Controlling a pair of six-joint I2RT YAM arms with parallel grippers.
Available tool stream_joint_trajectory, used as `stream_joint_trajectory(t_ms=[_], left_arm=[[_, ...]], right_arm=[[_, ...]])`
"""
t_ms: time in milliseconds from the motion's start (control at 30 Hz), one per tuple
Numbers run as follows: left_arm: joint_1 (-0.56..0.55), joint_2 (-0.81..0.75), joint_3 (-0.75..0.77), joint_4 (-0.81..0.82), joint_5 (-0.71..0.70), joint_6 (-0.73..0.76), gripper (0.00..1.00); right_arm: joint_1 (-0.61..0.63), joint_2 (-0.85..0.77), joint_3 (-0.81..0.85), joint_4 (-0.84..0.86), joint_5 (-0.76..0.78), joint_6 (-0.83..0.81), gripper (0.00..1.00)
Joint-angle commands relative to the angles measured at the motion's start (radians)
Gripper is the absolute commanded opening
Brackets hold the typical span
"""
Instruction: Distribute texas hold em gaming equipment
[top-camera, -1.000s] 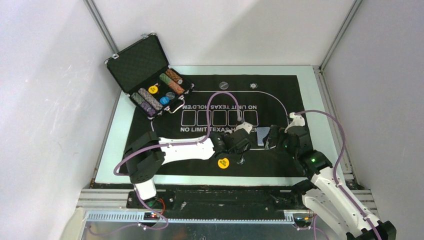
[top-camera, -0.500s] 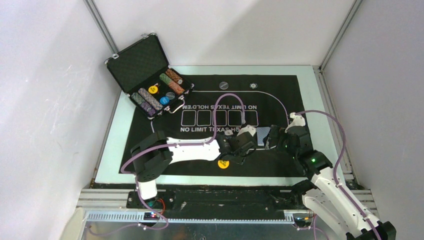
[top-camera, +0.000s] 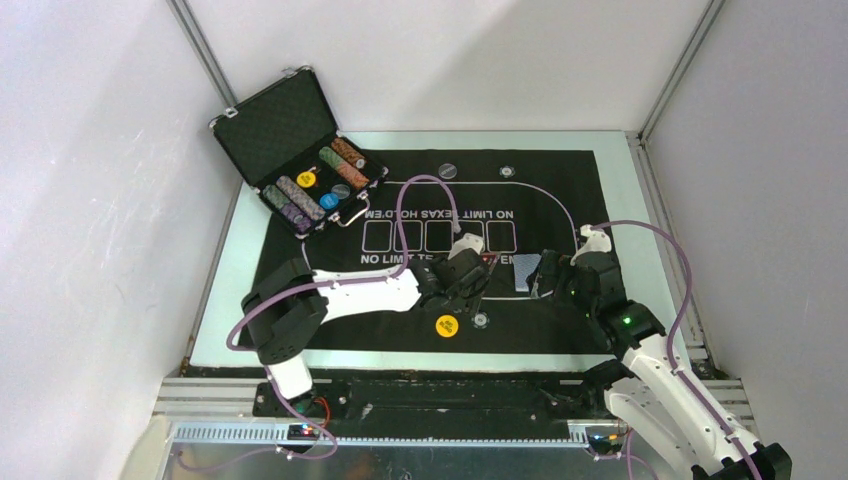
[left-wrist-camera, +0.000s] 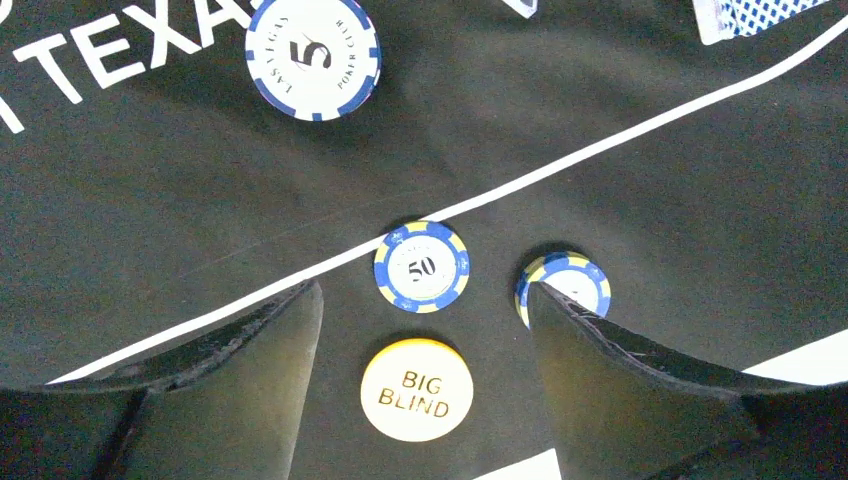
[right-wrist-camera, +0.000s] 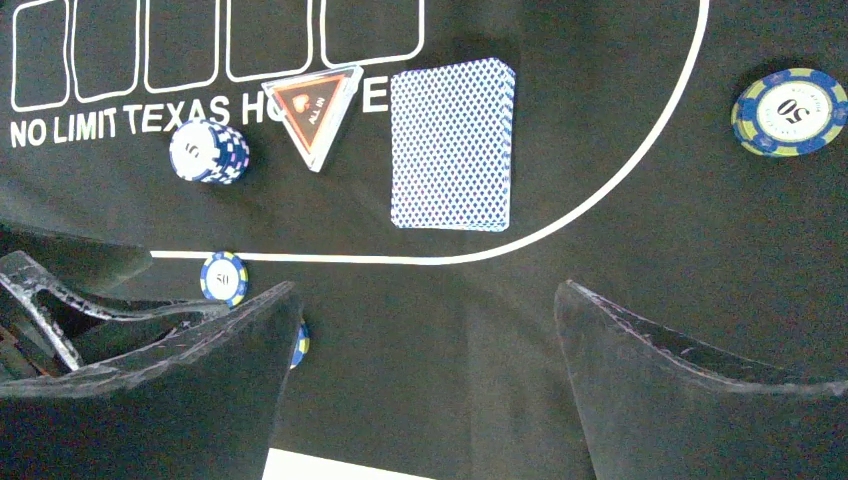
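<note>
Left gripper (left-wrist-camera: 422, 290): jaws just widened, now empty, over 50 chip (left-wrist-camera: 421, 266) and Big Blind disc (left-wrist-camera: 416, 389) by surface's near edge; chip probably released, placement done. Right gripper (right-wrist-camera: 425, 288): jaws apart, empty, near card deck (right-wrist-camera: 452, 145).

The left arm (top-camera: 360, 290) and right arm (top-camera: 665, 375) are white with black joints. Purple cables (top-camera: 427, 178) trail from both.

The left gripper (top-camera: 468, 298) has spread its jaws wide and pulled back from over the yellow Big Blind disc (top-camera: 446, 325), which shows whole again. Just right of that disc a small pale chip (top-camera: 480, 320) now lies uncovered, apparently set down there. Beyond the disc, the red-black triangle marker (top-camera: 490, 261) has come into sight.
</note>
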Motion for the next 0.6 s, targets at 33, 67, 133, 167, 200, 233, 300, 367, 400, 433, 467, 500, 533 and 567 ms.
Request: stream_joint_trajectory(t_ms=[33,67,133,167,200,233,300,367,400,433,467,500,533,567], left_arm=[[0.008,0.038,0.024,0.028,-0.007,-0.013,0.82],[0.014,0.043,0.022,0.03,-0.005,-0.015,0.82],[0.021,0.052,0.015,0.037,-0.013,-0.022,0.82],[0.025,0.059,0.011,0.037,-0.016,-0.026,0.82],[0.027,0.066,0.01,0.037,-0.02,-0.027,0.82],[0.029,0.07,0.009,0.036,-0.022,-0.03,0.82],[0.03,0.082,0.009,0.037,-0.026,-0.031,0.81],[0.03,0.095,0.011,0.035,-0.02,-0.031,0.8],[0.03,0.104,0.012,0.034,-0.016,-0.03,0.8],[0.029,0.107,0.01,0.028,-0.01,-0.03,0.78],[0.029,0.114,0.008,0.027,-0.006,-0.032,0.76],[0.028,0.115,0.002,0.024,0.002,-0.032,0.75],[0.027,0.118,-0.002,0.023,0.006,-0.034,0.74],[0.025,0.12,-0.007,0.021,0.014,-0.034,0.73]], right_arm=[[-0.006,-0.004,-0.002,0.017,0.014,0.007,1.0],[-0.006,-0.004,-0.002,0.016,0.015,0.007,1.0],[-0.008,-0.004,-0.003,0.018,0.016,0.007,1.0],[-0.008,-0.003,-0.003,0.018,0.016,0.007,1.0],[-0.01,-0.002,-0.003,0.018,0.016,0.006,1.0],[-0.01,-0.001,-0.003,0.019,0.015,0.006,1.0],[-0.011,0.001,-0.003,0.02,0.015,0.007,0.99],[-0.011,0.003,-0.005,0.02,0.015,0.007,1.0],[-0.012,0.003,-0.005,0.02,0.017,0.008,1.0],[-0.013,0.002,-0.005,0.02,0.016,0.007,1.0],[-0.013,0.002,-0.005,0.02,0.016,0.007,1.0],[-0.014,0.001,-0.006,0.021,0.017,0.007,1.0],[-0.015,0.001,-0.006,0.021,0.017,0.008,1.0],[-0.014,0.001,-0.006,0.022,0.017,0.009,1.0]])
